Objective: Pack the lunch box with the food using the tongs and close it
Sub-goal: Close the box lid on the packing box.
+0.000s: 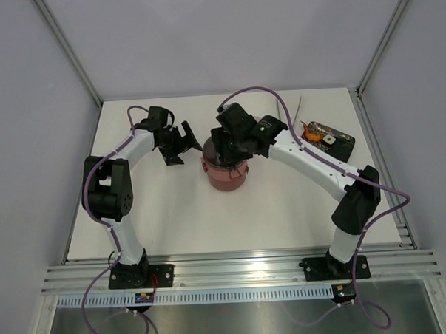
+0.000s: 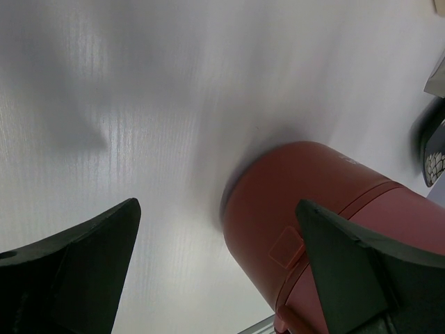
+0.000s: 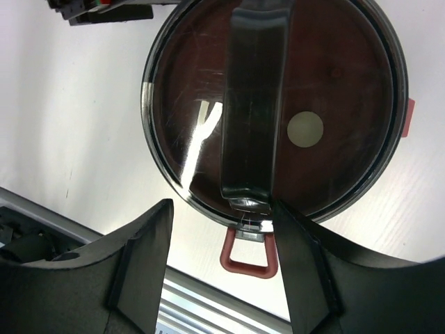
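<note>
R gripper (image 3: 222,271): fingers (image 3: 139,271) are standing apart, released, not pinching anything. Wrist cam is looking straight down on the dark top lid (image 3: 334,62) of the lunch box (image 1: 227,183). The near end of the lid's dark handle strap (image 3: 250,104) and a red latch loop (image 3: 249,254) are sitting in the gap between the fingers. The R-side finger is showing right beside the strap end; can't tell if it's touching. The L-side finger is showing apart from it. A 2nd red latch (image 3: 410,115) is poking out at the lid's R rim.

L gripper (image 2: 217,209): fingers (image 2: 76,271) are spread wide, released, w/ nothing between them but white table (image 1: 173,221). The maroon wall of the lunch box is filling the R side of that view, partly behind one finger.

From above, the lunch box is standing upright as one stack near the table's middle. The R gripper (image 1: 226,156) is hovering right over it, hiding most of the lid. The L gripper (image 1: 181,145) is hanging just beside the box on its L.

Further out, the black tray (image 1: 340,143) is lying at the table's far R, w/ the food on it: an orange piece (image 1: 312,133) and a small white one (image 1: 330,139). The tongs (image 1: 282,111) are lying on the table just L of the tray, behind the R arm, well apart from both grippers.
</note>
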Robot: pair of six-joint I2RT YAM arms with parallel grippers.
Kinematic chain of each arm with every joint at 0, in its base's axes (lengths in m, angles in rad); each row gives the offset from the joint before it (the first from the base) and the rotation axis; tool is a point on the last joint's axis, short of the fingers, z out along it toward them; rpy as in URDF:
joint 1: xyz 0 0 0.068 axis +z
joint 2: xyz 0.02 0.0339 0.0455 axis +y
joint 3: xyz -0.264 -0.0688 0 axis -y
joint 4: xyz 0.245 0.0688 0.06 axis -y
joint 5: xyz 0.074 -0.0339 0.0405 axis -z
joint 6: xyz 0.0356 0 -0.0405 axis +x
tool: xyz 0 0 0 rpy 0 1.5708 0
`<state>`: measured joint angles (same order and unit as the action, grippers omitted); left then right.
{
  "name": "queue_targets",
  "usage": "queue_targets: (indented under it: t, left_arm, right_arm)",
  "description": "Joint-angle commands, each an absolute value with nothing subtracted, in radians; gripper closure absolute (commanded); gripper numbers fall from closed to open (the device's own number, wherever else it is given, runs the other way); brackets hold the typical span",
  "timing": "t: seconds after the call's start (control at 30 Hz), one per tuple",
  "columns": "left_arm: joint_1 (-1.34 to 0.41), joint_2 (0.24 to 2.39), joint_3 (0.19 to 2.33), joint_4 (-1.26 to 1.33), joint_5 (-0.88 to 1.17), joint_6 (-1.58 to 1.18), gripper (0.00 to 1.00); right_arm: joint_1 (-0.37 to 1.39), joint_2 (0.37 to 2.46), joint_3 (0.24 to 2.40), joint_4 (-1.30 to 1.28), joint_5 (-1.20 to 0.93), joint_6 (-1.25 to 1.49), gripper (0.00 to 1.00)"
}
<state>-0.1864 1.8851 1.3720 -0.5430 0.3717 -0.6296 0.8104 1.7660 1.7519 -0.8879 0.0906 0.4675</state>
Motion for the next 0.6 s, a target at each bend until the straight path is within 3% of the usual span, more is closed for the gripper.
queue_targets:
  t: [0.0,0.2,0.37,0.57]
  left_arm:
    - [-0.193,1.861,1.379,-0.509,0.403,-0.637,0.01]
    - [-0.199,1.865,1.374,-0.503,0.405,-0.64,0.01]
    - [-0.201,1.87,1.379,-0.5,0.403,-0.64,0.01]
    - [-0.206,1.871,1.371,-0.497,0.402,-0.643,0.01]
  right_arm:
    - [0.844,1.761,1.798,-0.899,0.083,0.472,0.34]
    - [0.85,1.648,1.735,-0.888,0.155,0.503,0.34]
    - [0.848,1.594,1.666,-0.923,0.201,0.554,0.19]
    - [0.85,1.571,1.549,-0.876,0.132,0.621,0.17]
